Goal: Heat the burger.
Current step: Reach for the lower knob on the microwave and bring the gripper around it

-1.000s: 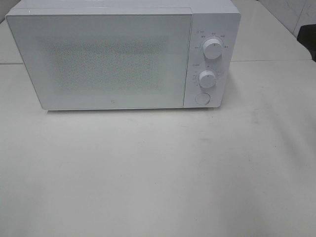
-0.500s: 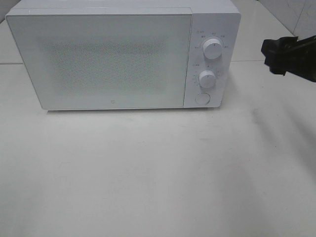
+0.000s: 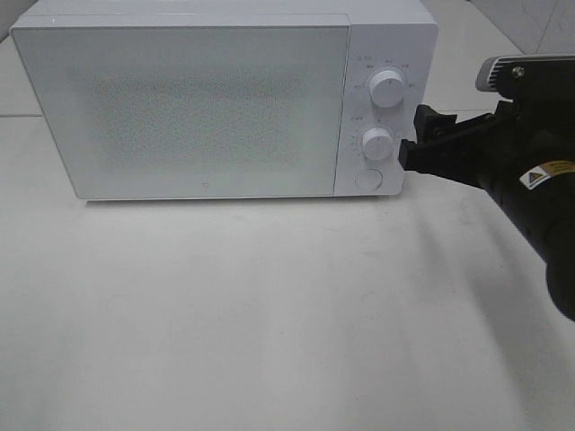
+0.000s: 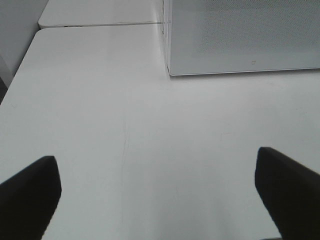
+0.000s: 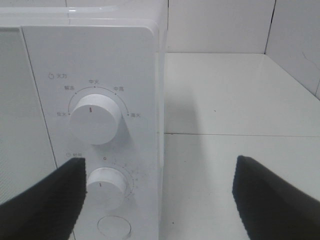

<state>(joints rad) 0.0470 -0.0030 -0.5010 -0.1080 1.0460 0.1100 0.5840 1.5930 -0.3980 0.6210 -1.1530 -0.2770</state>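
Saw only a black tip at the right border of the high view a second before, and half a second before caught the black gripper well into view at the right. Then found the black two-fingered right gripper [image 3: 413, 135] brought in beside the control panel of the boxy white microwave oven [image 3: 207, 108], level with the lower round white dial [image 3: 377, 144]. Noted no shift in the microwave, its frosted door shut as before.

Found the microwave standing toward the far edge of the white table [image 3: 269, 323], with a broad run of tabletop from its front to the near edge and a narrower strip from its right side to the table's right edge. Saw the right arm reaching across that strip.

Traced the black arm from the right edge inward, a yellow warning label [image 3: 548, 173] on its forearm and a grey camera housing [image 3: 501, 72] above the wrist. Found its fingers spread apart with nothing between them. In the wrist view, saw them straddling the microwave's right front corner, one finger before the lower dial. Could not tell whether either finger touched the panel.

Saw the black left gripper [image 4: 156, 155] spread wide over the tabletop near the microwave's front left corner, holding nothing. Could not make out the burger in any view, nor anything through the frosted door.
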